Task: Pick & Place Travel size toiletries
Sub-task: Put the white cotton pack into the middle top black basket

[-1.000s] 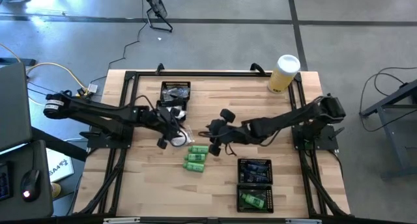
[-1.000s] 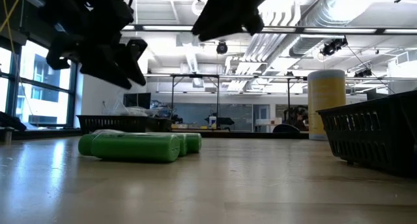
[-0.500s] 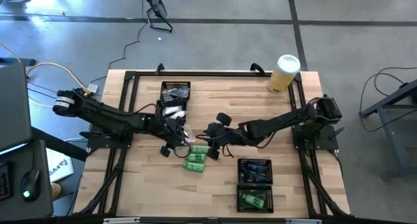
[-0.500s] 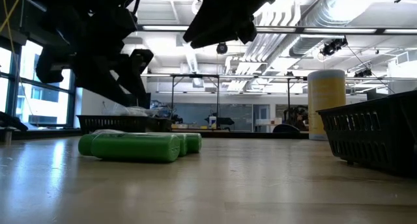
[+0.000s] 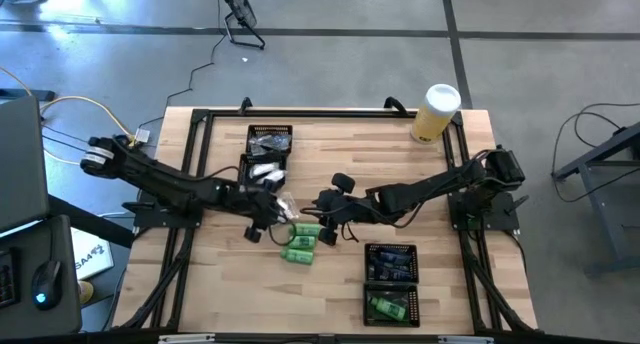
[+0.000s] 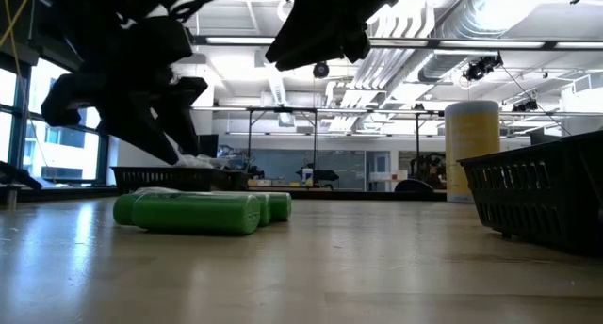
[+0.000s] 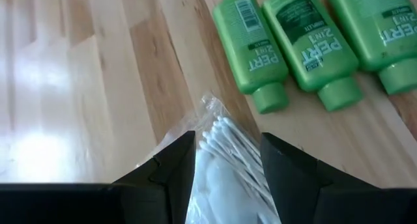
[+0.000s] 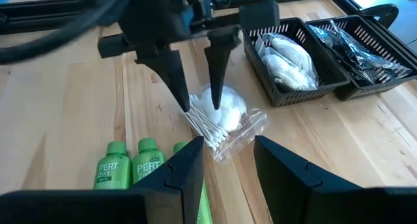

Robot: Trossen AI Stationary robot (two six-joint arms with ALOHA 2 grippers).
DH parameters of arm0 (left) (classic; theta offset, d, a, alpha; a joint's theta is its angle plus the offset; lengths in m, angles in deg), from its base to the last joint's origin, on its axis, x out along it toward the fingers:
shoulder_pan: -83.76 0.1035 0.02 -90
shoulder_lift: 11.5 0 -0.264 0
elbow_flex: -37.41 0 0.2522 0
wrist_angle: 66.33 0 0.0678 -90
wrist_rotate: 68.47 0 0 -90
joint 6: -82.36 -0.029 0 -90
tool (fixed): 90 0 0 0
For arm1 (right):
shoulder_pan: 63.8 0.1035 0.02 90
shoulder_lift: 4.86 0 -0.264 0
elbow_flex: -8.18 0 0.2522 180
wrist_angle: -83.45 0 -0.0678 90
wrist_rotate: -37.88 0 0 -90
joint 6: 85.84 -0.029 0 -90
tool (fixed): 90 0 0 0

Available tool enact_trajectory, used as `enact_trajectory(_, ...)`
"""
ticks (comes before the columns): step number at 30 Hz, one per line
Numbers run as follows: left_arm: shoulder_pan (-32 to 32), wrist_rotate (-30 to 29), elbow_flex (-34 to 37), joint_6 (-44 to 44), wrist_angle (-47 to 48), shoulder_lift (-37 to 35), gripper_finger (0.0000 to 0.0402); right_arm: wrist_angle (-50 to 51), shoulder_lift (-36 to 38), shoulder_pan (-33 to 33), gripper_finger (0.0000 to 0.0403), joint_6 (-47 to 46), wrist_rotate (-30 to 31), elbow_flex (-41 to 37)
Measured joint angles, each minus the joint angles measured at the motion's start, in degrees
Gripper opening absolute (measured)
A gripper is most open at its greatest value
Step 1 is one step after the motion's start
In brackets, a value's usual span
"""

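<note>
Now your left gripper [image 8: 195,97] is down at mid-table, fingers [image 7: 171,165] straddling a clear crinkly packet [image 7: 225,162] of cotton swabs and pads. Jaws are set narrow round it, w/ the tips beside the plastic; can't tell if they're pinching yet. The packet [image 5: 283,210] lies on the wood just beside the three green bottles [image 5: 300,241], which lie side by side, caps toward the left arm's side in the wrist view. Your right gripper [image 5: 330,206] hangs over the bottles' far side, close to the left one, fingers [image 8: 187,168] partly open and holding nothing. Behind the packet, one black mesh tray [image 8: 287,71] holds more white packets; the next tray [image 8: 365,51] holds dark shiny packets. Another tray [image 5: 390,282] on the right arm's side has one green bottle [image 5: 388,306] in its near half. Yellow cylinder [image 5: 436,112] stands at the far right corner.
</note>
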Motion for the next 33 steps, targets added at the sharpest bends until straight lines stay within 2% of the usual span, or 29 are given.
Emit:
enact_trajectory(8, -6.63, -8.1, -0.04, 2.4, 4.21, -4.9, 0.0166, 0.26, 0.03, 0.02, 0.0128, 0.05, -0.04, 0.0)
enact_trajectory(15, -13.63, -13.65, -0.07, 6.09, 14.22, -8.79, 0.0166, 0.26, 0.07, 0.02, 0.0128, 0.05, -0.07, 0.0)
enact_trajectory(20, -19.32, -22.64, -0.07, 8.01, 21.67, -8.78, 0.0166, 0.25, 0.07, -0.01, 0.0128, 0.05, -0.07, 0.0)
enact_trajectory(24, -23.02, -29.37, -0.07, 8.12, 21.95, -8.4, 0.0166, 0.24, 0.07, -0.03, 0.0128, 0.03, -0.07, 0.0)
enact_trajectory(29, -24.45, -29.79, -0.07, 8.25, 21.82, -8.4, 0.0166, 0.2, 0.07, -0.03, 0.0128, -0.24, -0.09, 0.0)
enact_trajectory(33, -24.31, -29.15, -0.07, 12.95, 21.85, -8.4, 0.0166, 0.02, 0.07, -0.03, 0.0128, -0.35, -0.09, 0.0)
